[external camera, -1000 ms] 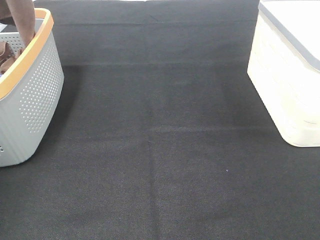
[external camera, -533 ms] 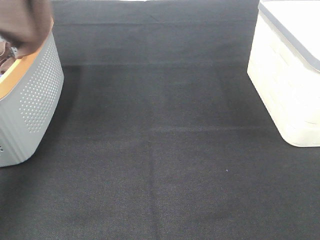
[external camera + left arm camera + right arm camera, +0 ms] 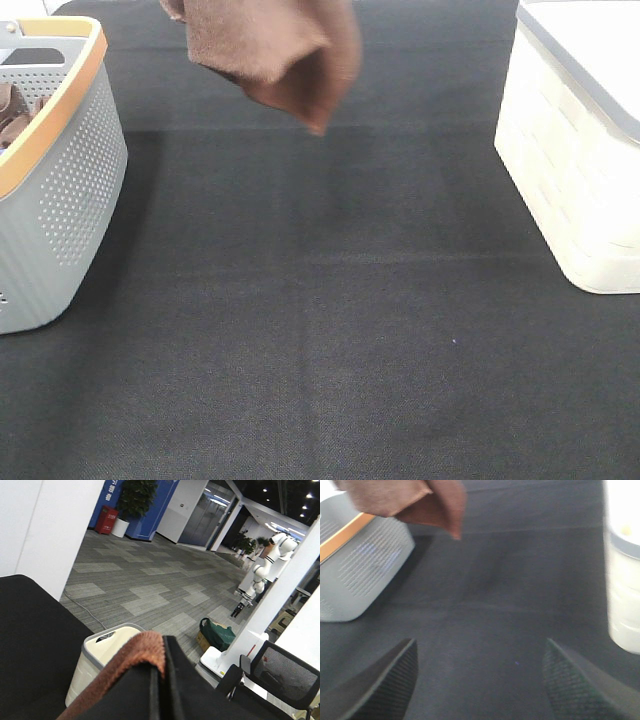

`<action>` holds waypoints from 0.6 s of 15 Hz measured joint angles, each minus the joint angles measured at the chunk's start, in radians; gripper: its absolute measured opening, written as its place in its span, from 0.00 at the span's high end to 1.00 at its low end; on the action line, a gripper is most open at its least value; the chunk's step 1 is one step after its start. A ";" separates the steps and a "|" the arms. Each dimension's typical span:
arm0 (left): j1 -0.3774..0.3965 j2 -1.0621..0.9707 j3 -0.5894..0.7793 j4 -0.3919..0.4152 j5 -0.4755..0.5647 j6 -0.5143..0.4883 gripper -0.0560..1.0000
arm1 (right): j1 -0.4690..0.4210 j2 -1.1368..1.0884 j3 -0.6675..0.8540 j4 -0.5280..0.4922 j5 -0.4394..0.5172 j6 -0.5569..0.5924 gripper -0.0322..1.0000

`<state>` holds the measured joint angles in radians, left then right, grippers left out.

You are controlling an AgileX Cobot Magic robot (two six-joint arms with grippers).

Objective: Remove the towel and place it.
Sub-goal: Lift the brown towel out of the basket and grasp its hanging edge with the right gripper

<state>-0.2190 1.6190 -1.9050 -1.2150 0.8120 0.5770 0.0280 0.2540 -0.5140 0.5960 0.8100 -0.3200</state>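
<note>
The towel, reddish-brown and folded over itself, hangs in the air above the far middle of the black table, its lowest corner pointing down. In the left wrist view my left gripper is shut on the towel, which bulges out between the two dark fingers. That gripper itself sits above the top edge of the exterior high view. My right gripper stands open well above the table, nothing between its fingers, and the towel hangs well beyond it.
A grey perforated basket with an orange rim stands at the left, with another bunched brown cloth inside. A white bin with a grey rim stands at the right. Black cloth covers the table between them.
The towel has come up out of the basket at the far left and swung right, to hang over the far middle of the table.
</note>
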 joint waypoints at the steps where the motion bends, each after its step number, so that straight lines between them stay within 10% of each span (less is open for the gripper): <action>1: -0.007 0.000 0.000 0.009 0.000 0.000 0.95 | 0.000 0.030 0.000 0.032 -0.014 -0.046 0.33; 9: -0.109 0.000 0.000 0.035 0.001 0.000 0.95 | 0.001 0.502 0.000 0.717 -0.072 -1.003 0.40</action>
<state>-0.3280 1.6190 -1.9050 -1.1800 0.8130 0.5770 0.0290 0.7560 -0.5140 1.3130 0.7380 -1.3230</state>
